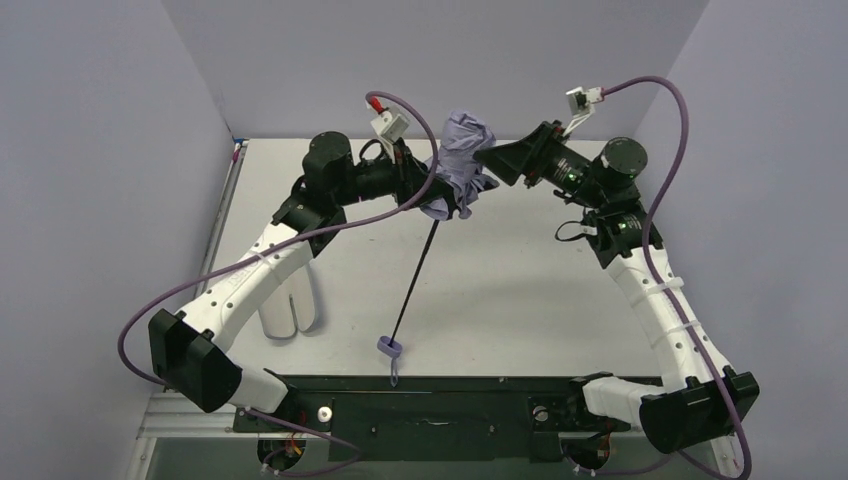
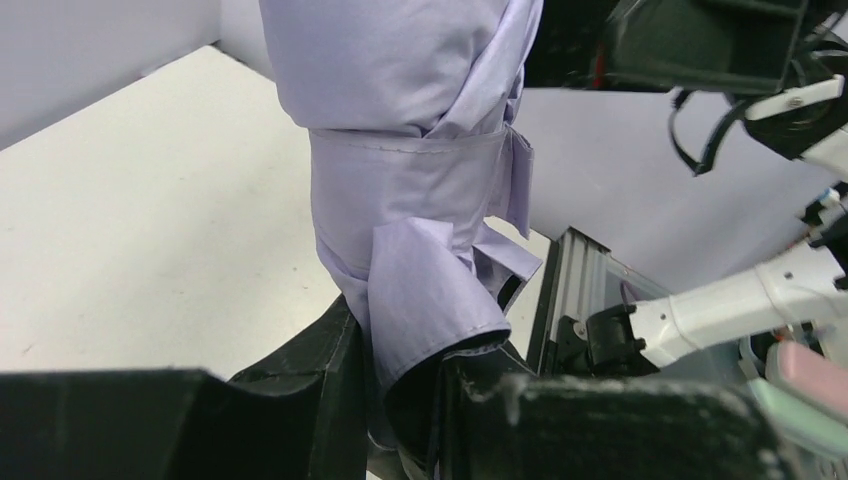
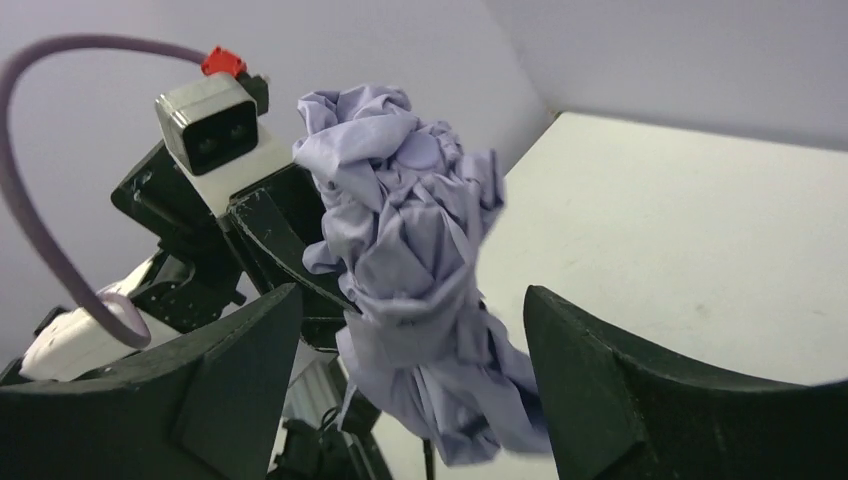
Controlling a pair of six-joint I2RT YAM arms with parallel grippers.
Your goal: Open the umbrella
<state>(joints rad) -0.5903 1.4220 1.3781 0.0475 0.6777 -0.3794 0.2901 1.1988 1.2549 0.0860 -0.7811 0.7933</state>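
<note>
Overhead, the white table (image 1: 540, 290) carries both arms. The umbrella (image 1: 463, 150) is held aloft above the table's far half, and its lavender canopy bundle is the reference for all positions below.

Left gripper (image 2: 400, 420): at the lower end of the bundle, jaws nearly closed, pinching folds of lavender cloth and black lining. Right gripper (image 3: 410, 300): at the upper end of the bundle, jaws spread wide to either side of the crumpled fabric and holding nothing.

A flat whitish pouch (image 1: 290, 310) lies well below and left of the bundle, under the left arm. The thin black shaft (image 1: 418, 270) slants down from the bundle's lower end to the small handle (image 1: 389, 347), which sits near the table's near edge. A fabric band (image 2: 400, 165) circles the bundle's waist.

Probable hazards:
- The left jaws may hold only loose cloth, so the umbrella could slide out.
- The long shaft could lever it sideways, since the right jaws give no support.
- The band, if fastened, would stop the canopy spreading, and pulling against it could strain the fabric.

No brand, label or legible writing is visible.
</note>
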